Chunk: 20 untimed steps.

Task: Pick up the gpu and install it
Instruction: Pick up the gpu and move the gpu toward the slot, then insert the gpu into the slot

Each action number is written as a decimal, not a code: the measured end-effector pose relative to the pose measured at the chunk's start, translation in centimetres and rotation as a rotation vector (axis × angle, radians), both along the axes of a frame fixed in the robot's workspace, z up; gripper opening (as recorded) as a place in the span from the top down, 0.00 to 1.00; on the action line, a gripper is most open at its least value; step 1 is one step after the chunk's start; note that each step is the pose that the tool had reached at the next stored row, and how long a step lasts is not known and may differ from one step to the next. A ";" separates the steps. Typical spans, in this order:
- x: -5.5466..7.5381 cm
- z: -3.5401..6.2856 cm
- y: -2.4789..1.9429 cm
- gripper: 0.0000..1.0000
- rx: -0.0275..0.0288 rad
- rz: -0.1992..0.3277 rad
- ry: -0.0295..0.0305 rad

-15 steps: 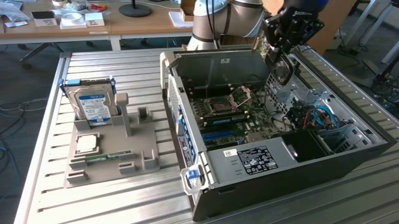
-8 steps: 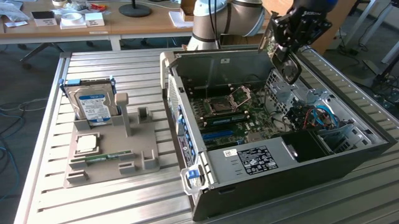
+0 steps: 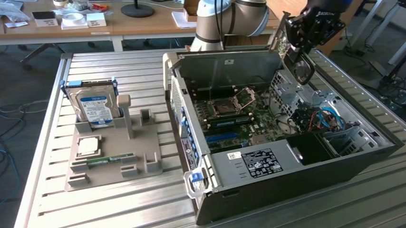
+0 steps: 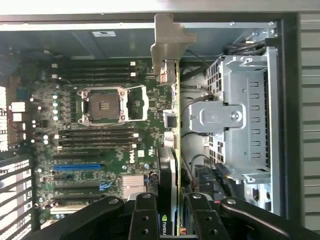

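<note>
One card, the gpu (image 4: 176, 100), hangs edge-on in the partly closed gripper (image 4: 172, 217) above the motherboard (image 4: 115, 150) of the open case (image 3: 304, 185); keep it upright and square to what is probably the blue slot (image 4: 75, 166)

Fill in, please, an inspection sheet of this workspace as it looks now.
Surface: slatted metal table, bearing a grey tray and an open computer case.
Job's things: gpu held over the open case, not seated in a slot.
Clutter: hard drive, processor and memory stick on the tray.
Grippers: gripper shut on the gpu.
Cables: blue and red cables inside the case.
Surroundings: wooden desk with small boxes behind the table; loose cables on the floor.
</note>
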<state>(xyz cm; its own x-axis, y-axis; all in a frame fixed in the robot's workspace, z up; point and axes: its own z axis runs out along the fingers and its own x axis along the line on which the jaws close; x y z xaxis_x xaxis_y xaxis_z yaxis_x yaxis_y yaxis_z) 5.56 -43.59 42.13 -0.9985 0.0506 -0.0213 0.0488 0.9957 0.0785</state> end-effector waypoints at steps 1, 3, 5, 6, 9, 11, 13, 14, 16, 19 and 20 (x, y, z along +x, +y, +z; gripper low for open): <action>0.1 0.00 0.00 0.73 0.0000 0.000 0.0000; 0.2 0.00 0.01 0.73 0.0000 0.000 0.0000; 0.2 0.00 0.00 0.73 0.0000 0.000 0.0000; 0.2 0.00 0.00 0.73 0.0000 0.000 0.0000; 0.2 0.00 0.00 0.73 0.0000 0.000 0.0000; 0.2 0.00 0.00 0.73 -0.0001 0.000 0.0000; 0.2 0.00 0.00 0.73 0.0000 0.000 0.0000; 0.2 0.00 0.00 0.73 0.0000 0.000 0.0000; 0.2 0.00 0.00 0.73 0.0000 0.000 0.0000; 0.2 0.00 0.00 0.73 -0.0001 0.014 0.0000; 0.2 -0.01 0.00 0.73 0.0000 0.024 0.0000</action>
<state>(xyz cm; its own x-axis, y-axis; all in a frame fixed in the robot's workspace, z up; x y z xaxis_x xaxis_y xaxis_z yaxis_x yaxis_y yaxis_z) 5.72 -43.58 42.13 -0.9994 0.0270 -0.0213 0.0253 0.9966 0.0785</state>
